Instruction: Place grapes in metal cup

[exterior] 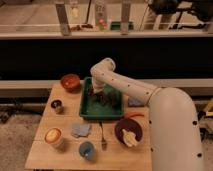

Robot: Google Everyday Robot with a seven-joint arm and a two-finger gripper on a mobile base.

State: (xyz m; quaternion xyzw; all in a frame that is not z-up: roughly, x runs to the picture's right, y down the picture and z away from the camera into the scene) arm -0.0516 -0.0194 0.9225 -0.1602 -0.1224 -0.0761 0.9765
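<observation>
Arm [131, 89] reaches into tray [87, 113], gripper [98, 94] low at dim grapes [104, 98]; its hold cannot be told. Left of tray, apart, stands steel cup [57, 105].

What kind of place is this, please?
Likely an indoor test area laid out like a dining spot: a wooden table carries an orange bowl, a blue cup and a fork, and a long counter runs behind. The gripper hangs low over the green tray.
</observation>
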